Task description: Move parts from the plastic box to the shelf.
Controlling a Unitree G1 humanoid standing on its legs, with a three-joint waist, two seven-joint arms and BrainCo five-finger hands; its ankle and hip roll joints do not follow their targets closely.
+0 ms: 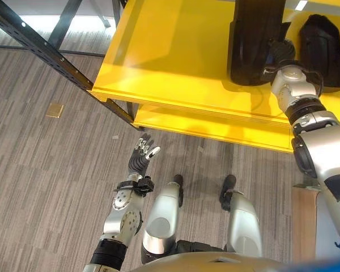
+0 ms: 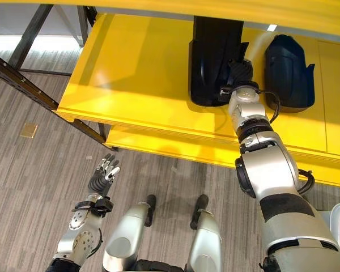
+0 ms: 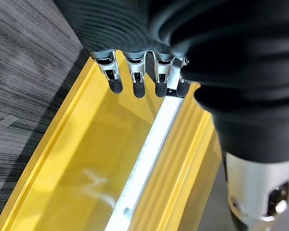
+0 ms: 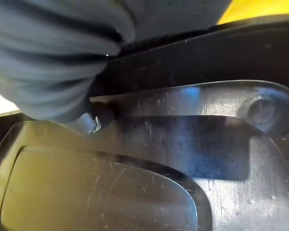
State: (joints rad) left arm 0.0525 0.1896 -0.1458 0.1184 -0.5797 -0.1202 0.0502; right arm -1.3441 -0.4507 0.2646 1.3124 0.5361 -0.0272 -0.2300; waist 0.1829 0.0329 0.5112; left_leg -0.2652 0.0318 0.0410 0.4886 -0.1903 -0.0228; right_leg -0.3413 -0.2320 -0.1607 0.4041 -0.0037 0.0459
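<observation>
Black part (image 2: 215,56) against right hand (image 2: 239,72); right wrist view: scratches.

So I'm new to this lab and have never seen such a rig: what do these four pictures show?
It is a humanoid robot with two arms. Two pictures look down from its head; the other two come from cameras on its wrists. Before it stands a yellow shelf with two black parts on it: a tall one and a rounded one beside it. The right hand reaches onto the shelf and grips the tall part. The right wrist view shows that black part from very close. The left hand hangs open over the grey floor, holding nothing.
</observation>
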